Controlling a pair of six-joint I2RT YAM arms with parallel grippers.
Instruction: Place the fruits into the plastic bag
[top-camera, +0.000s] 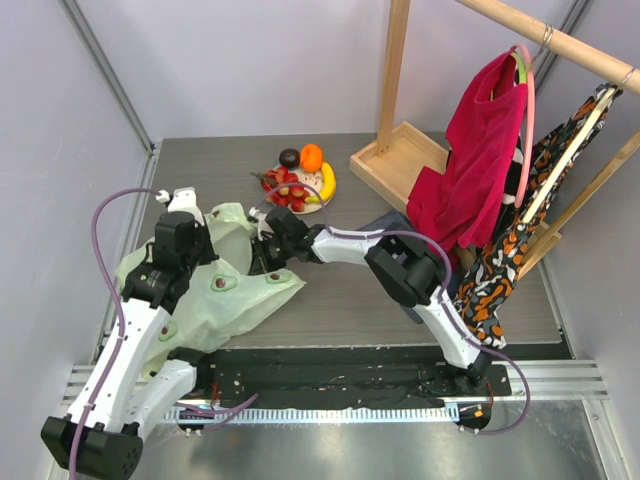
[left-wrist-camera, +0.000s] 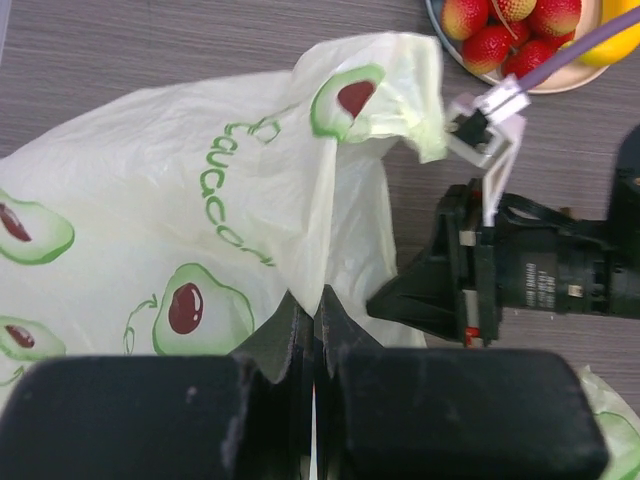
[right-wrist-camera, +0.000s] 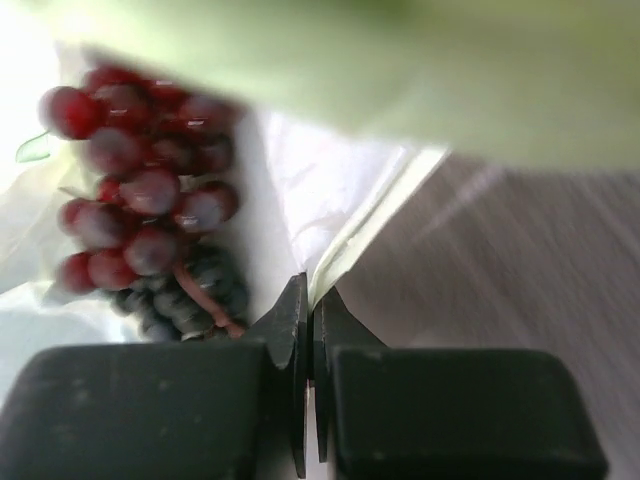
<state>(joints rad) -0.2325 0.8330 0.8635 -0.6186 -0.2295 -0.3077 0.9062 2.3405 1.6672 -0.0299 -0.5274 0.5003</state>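
Observation:
The pale green plastic bag (top-camera: 215, 290) with avocado prints lies on the table at the left. My left gripper (top-camera: 208, 248) is shut on a raised fold of the bag (left-wrist-camera: 300, 190). My right gripper (top-camera: 268, 252) is shut on the bag's edge (right-wrist-camera: 375, 225) at its right side. A dark purple grape bunch (right-wrist-camera: 150, 195) lies on the bag's plastic beside the right fingers, under a lifted layer. The other fruits sit on a plate (top-camera: 310, 206) behind the bag: strawberries (top-camera: 288, 190), a banana (top-camera: 327, 182), an orange (top-camera: 312, 157) and a dark round fruit (top-camera: 289, 157).
A wooden rack with a tray base (top-camera: 395, 165) stands at the back right, with a red cloth (top-camera: 480, 150) and a patterned cloth (top-camera: 505, 265) hanging from it. The right arm (left-wrist-camera: 540, 280) reaches across just right of the left gripper. White walls close in the sides.

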